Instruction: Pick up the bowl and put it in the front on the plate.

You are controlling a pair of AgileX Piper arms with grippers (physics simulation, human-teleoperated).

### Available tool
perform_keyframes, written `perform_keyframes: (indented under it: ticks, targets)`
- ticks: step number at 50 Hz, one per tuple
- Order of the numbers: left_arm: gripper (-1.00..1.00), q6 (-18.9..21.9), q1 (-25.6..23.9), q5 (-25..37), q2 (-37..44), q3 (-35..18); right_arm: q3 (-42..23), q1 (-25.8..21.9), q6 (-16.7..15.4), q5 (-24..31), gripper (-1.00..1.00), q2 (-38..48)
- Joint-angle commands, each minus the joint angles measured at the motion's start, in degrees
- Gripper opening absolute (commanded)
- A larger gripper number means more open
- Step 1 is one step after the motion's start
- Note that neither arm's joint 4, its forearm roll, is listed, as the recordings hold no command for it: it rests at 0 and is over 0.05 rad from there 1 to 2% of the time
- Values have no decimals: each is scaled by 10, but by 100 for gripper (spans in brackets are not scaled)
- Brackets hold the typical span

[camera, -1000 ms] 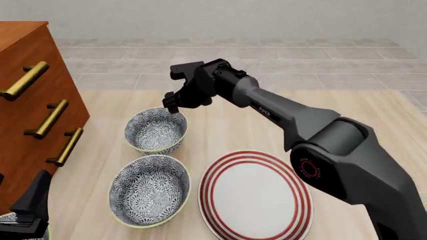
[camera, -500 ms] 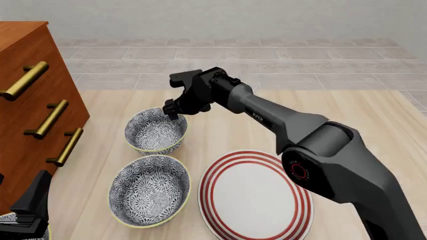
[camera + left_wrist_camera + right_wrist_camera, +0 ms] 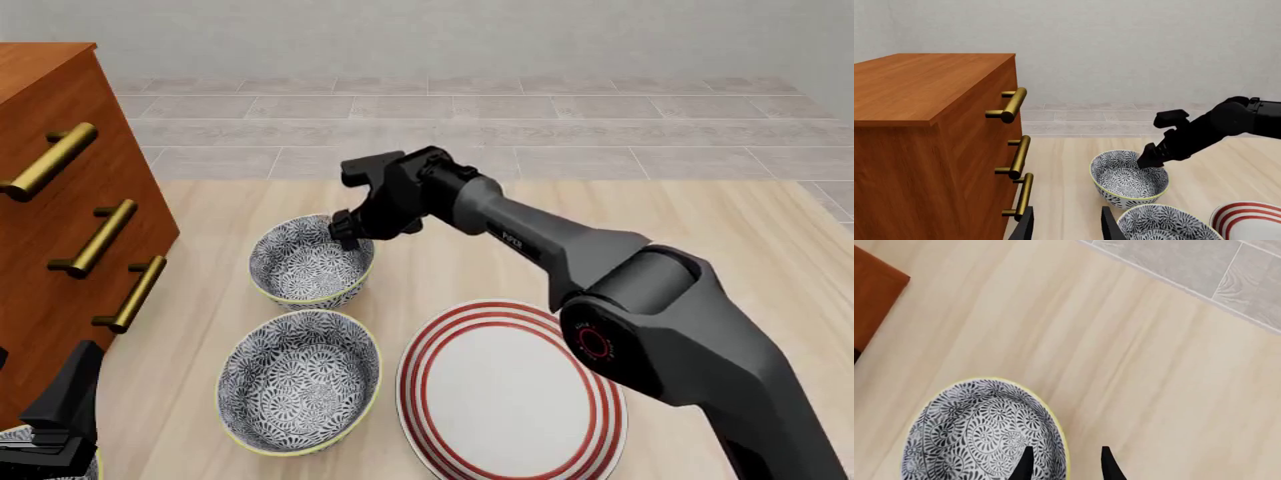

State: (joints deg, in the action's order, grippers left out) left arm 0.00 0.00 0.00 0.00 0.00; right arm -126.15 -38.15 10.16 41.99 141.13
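Two look-alike floral bowls stand on the table, the far bowl [image 3: 308, 264] behind the near bowl [image 3: 299, 382]. The white plate [image 3: 514, 392] with red rings lies to the right of the near bowl. My right gripper [image 3: 347, 232] is open at the far bowl's right rim. In the right wrist view the gripper [image 3: 1066, 467] straddles the far bowl's rim [image 3: 1062, 447], one finger inside the bowl [image 3: 981, 435] and one outside. My left gripper [image 3: 1066, 227] is open and holds nothing, low at the front left [image 3: 64, 405]. The left wrist view shows the far bowl [image 3: 1127, 181] and the right gripper [image 3: 1148, 161].
A wooden dresser [image 3: 60, 230] with brass handles [image 3: 94, 240] stands along the left side, close to the far bowl. A tiled floor [image 3: 534, 130] lies beyond the table's far edge. A patterned edge shows in the bottom-left corner [image 3: 16, 438].
My right gripper has come down a little and now sits over the far bowl's right rim. Both bowls, the plate and the left arm have not moved.
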Motion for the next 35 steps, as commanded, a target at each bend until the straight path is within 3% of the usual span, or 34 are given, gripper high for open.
perform_keyframes:
  ticks: [1, 32, 33, 35]
  targets:
    - [100, 0, 0, 0, 0, 0, 5, -2, -1, -3, 100, 2]
    - [100, 0, 0, 0, 0, 0, 19, -6, 0, -10, 100, 0]
    - [100, 0, 0, 0, 0, 0, 18, -4, -1, -10, -100, 1]
    - [100, 0, 0, 0, 0, 0, 18, -4, -1, -10, -100, 1]
